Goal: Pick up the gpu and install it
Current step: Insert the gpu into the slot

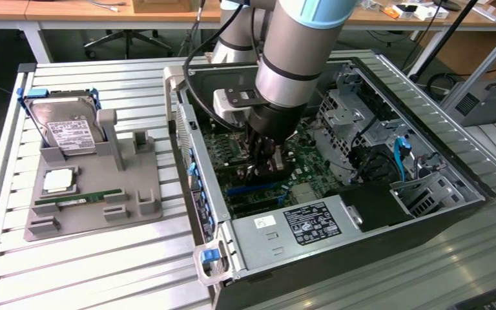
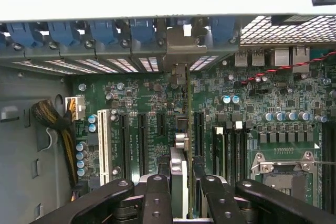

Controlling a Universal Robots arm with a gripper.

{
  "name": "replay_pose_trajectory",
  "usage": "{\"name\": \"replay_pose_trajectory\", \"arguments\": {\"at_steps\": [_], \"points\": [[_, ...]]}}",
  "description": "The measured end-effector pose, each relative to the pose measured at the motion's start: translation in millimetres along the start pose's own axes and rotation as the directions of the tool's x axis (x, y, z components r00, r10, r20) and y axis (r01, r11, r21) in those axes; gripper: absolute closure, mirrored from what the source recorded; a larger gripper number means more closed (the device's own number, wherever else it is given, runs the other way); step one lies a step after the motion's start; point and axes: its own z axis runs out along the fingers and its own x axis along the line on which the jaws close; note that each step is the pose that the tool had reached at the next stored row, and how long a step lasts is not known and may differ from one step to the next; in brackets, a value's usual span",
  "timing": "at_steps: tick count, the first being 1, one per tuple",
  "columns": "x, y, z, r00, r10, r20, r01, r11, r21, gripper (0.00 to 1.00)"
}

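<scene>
Claw point(image 2: 181, 203) is clamped on the gpu point(image 2: 181, 129), gripping it by its upper edge so the card stands on edge, in line with the motherboard point(image 2: 252, 103) slots and with its bracket end towards the case's point(image 1: 454, 155) rear openings. Whether the card is seated in a slot cannot be determined. Arm point(image 1: 296, 58) reaches steeply down into the open case, wrist roughly vertical. Hard drive point(image 1: 67, 129) and memory stick point(image 1: 77, 199) rest in the holder point(image 1: 101, 216) on the worktop point(image 1: 84, 265).
</scene>
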Motion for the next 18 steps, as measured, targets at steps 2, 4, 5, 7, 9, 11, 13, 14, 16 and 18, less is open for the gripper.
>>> {"name": "replay_pose_trajectory", "arguments": {"at_steps": [2,4,5,7,9,11,13,14,16,18], "points": [[0.0,0.0,1.3,1.0,0.0,0.0,0.0,1.0,0.0,0.73],[0.0,0.1,2.4,1.0,0.0,0.0,0.0,1.0,0.0,0.73],[0.0,0.1,2.8,1.0,0.0,-0.0001,0.0,1.0,0.0,0.73],[0.1,0.3,3.8,1.0,0.0,-0.0001,0.0,1.0,-0.0001,0.73],[0.1,0.7,4.5,1.0,0.0,-0.0002,0.0,1.0,-0.0001,0.73],[0.1,1.2,5.6,1.0,0.0,0.0,0.0,1.0,-0.0001,0.73],[0.1,1.3,6.9,1.0,0.0,0.0001,0.0,1.0,0.0,0.73],[0.1,1.4,7.1,1.0,0.0,-0.0002,0.0,1.0,-0.0001,0.73],[0.1,1.4,7.4,1.0,0.0,0.0,0.0,1.0,-0.0001,0.73],[0.2,1.4,7.5,1.0,0.0,0.0001,0.0,1.0,0.0,0.73]]}}
